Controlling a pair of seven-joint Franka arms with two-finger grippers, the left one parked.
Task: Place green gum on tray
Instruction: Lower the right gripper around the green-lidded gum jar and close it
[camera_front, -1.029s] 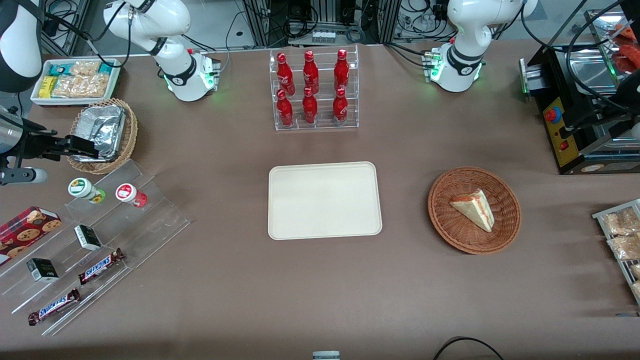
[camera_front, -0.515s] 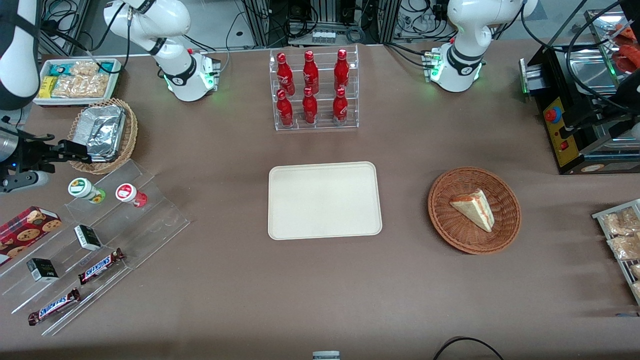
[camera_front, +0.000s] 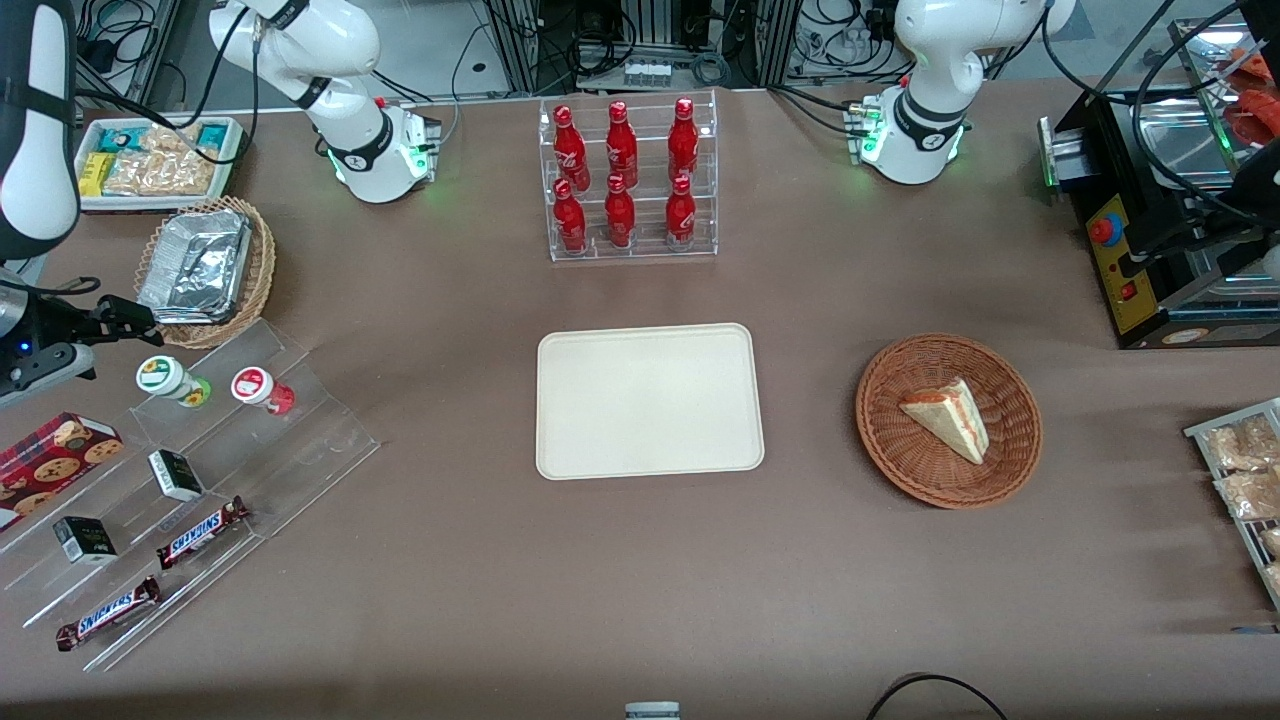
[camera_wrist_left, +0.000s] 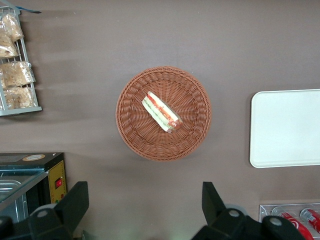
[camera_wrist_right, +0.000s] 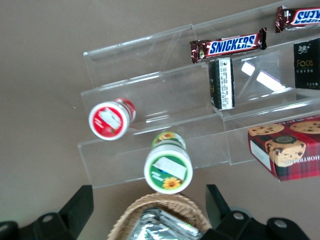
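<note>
Green gum (camera_wrist_right: 168, 169) stands upright on the top step of the clear acrylic display stand (camera_front: 250, 440), beside the red-lidded bottle (camera_wrist_right: 108, 120). The tool (camera_wrist_right: 150, 220), fingers spread and empty, hovers well above it, its gap roughly over the lid; the tray (camera_front: 648, 400) lies well apart at mid-bench.

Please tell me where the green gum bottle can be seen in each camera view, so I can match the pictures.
Front view: the green gum stands on the clear stepped rack, beside the red gum, with the gripper well above it.
Right wrist view: green gum, seen lid-on between the gripper's open fingers.
Left wrist view: not in it.
Shared landmark: the red gum beside it.
</note>
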